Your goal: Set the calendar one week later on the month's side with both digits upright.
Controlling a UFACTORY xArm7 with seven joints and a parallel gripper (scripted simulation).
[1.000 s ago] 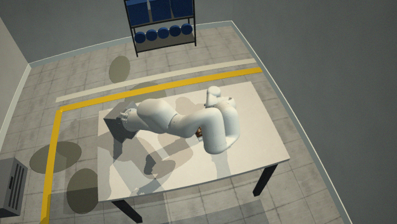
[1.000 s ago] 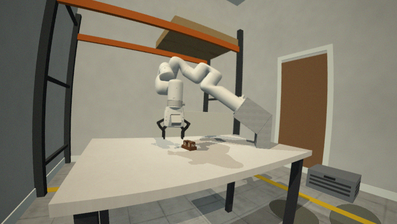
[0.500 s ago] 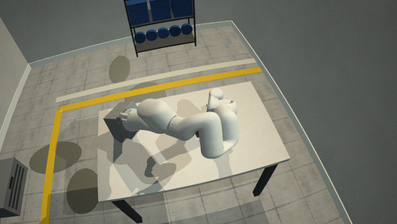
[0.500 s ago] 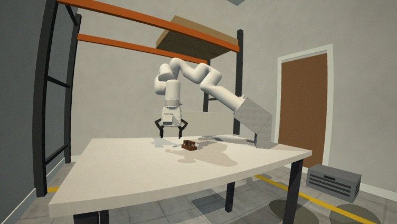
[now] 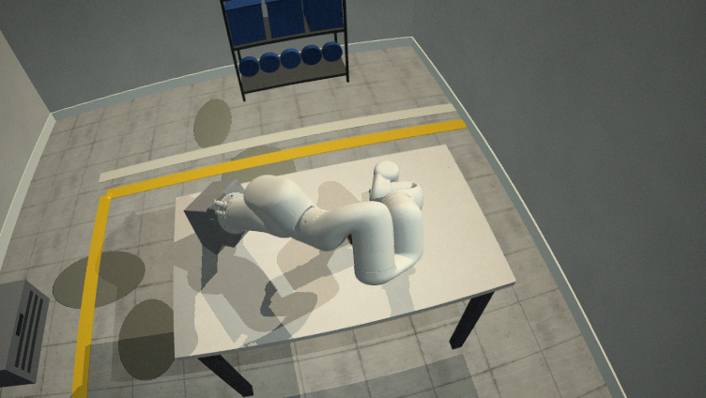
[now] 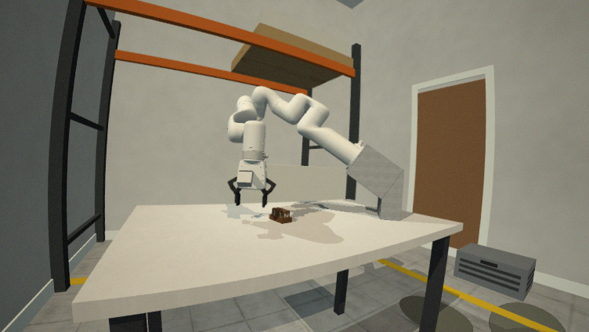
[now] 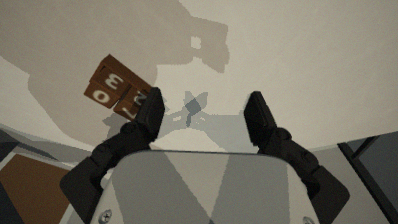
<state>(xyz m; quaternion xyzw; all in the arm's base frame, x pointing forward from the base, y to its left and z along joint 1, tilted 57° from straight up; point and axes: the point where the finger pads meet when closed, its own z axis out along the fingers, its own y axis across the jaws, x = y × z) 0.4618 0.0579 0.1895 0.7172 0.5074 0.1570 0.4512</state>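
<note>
The small brown block calendar (image 6: pixel 280 214) (image 7: pixel 117 87) stands on the white table (image 6: pixel 185 247) (image 5: pixel 469 247). In the wrist view two cubes sit side by side in the tray; two faces of one show a 3 (image 7: pixel 113 80) and a 0 (image 7: pixel 100 95). White digits show on the other cube (image 7: pixel 133 106), partly behind my left finger. My gripper (image 6: pixel 250 202) (image 7: pixel 205 100) is open and empty. It hangs just above the table, beside the calendar and apart from it. In the top view the arm hides both the calendar and the gripper.
The arm's grey base block (image 6: pixel 379 181) (image 5: pixel 209 224) stands at one end of the table. A dark rack with orange beams (image 6: pixel 61 164) stands behind the table. A grey box (image 6: pixel 493 269) sits on the floor.
</note>
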